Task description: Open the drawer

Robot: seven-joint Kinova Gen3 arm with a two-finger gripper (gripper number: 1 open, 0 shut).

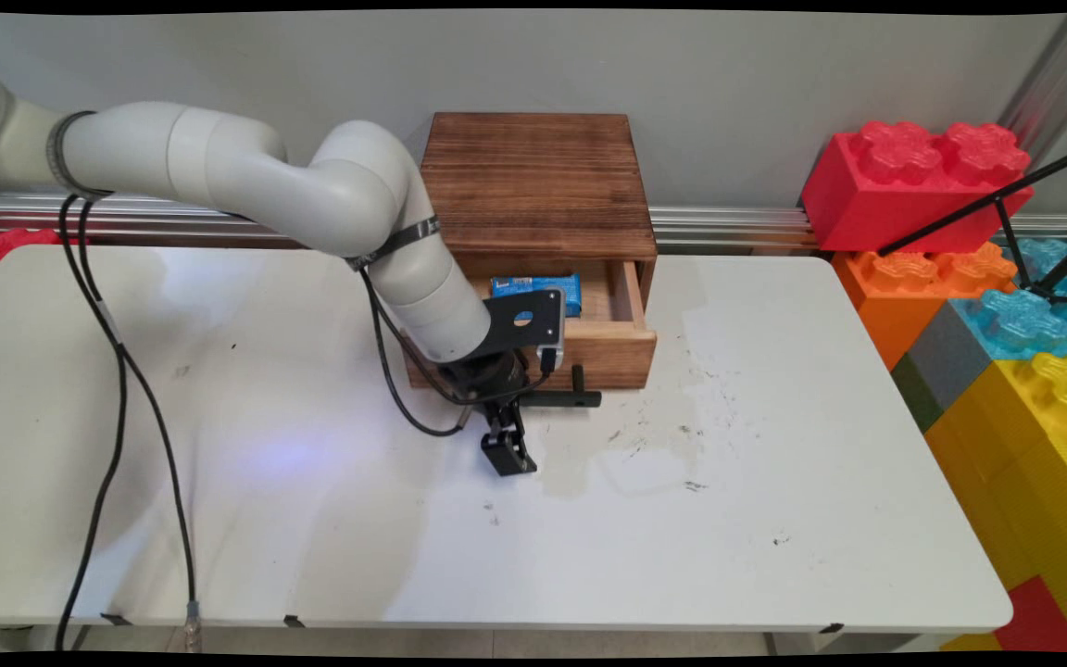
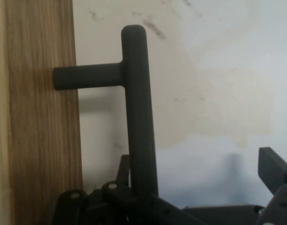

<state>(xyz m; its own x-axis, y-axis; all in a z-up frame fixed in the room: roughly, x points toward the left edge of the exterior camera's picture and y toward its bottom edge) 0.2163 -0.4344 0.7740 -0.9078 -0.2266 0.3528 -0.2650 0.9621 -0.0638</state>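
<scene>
With its fingers spread and holding nothing, the gripper point(image 1: 508, 451) hangs astride the black handle point(image 2: 136, 108) of the half-open drawer point(image 1: 589, 347) near the tabletop's point(image 1: 774, 519) far edge, so any sideways drift could knock the handle.

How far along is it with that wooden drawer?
Done: the wooden box's drawer stands part-way out, with a blue packet lying inside. In hand: the black two-finger claw is open at the drawer's black bar handle, not clamped on it. Left: the drawer is neither fully out nor shut.
</scene>
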